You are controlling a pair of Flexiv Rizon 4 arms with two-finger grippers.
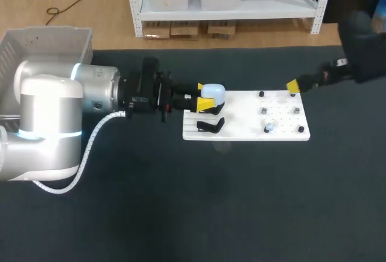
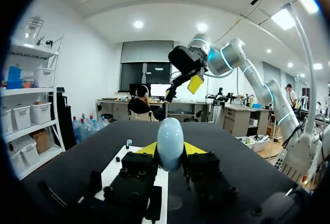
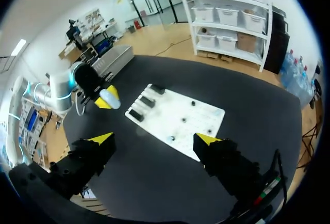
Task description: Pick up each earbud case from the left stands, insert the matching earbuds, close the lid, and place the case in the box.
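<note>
A pale blue earbud case (image 1: 214, 95) sits upright between the yellow tips of my left gripper (image 1: 205, 101), which is shut on it just above the left end of the white board (image 1: 241, 123). The left wrist view has the case (image 2: 170, 144) pinched between both fingers, with the board (image 2: 116, 170) underneath. One empty black stand (image 1: 210, 125) shows on the board in front of the gripper. A small pale earbud (image 1: 269, 128) rests among the pegs on the board's right part. My right gripper (image 3: 154, 139) hangs open and empty, high over the board's far right corner (image 1: 294, 87).
A grey bin (image 1: 48, 44) stands at the table's far left behind my left arm. Several small black pegs (image 1: 263, 111) dot the right half of the board. Dark bare tabletop (image 1: 229, 201) stretches in front of the board.
</note>
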